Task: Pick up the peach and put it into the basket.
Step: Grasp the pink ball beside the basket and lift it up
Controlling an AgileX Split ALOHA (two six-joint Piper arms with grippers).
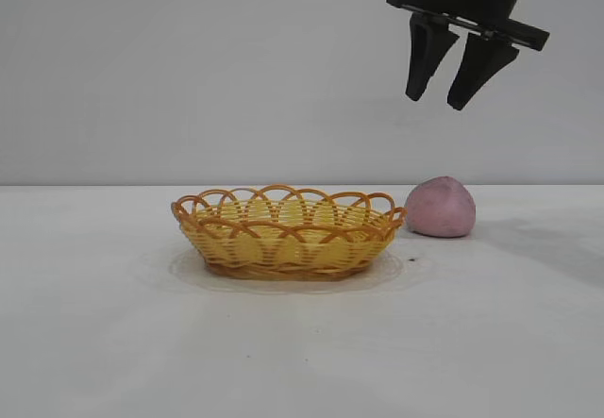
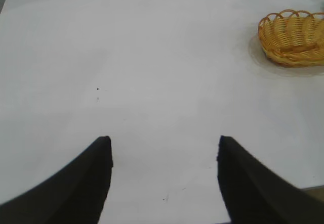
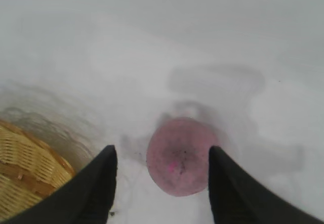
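Open air stood between the spread right gripper (image 1: 440, 99) and the peach (image 1: 441, 208) below, only the basket (image 1: 283, 232) crowding the peach's left side.

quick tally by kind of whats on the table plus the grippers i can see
peach: 1, on the table beside the basket
basket: 1, nothing in it
grippers: 2, right gripper open, high above the peach; left gripper open over bare table, away from the basket
total: 4
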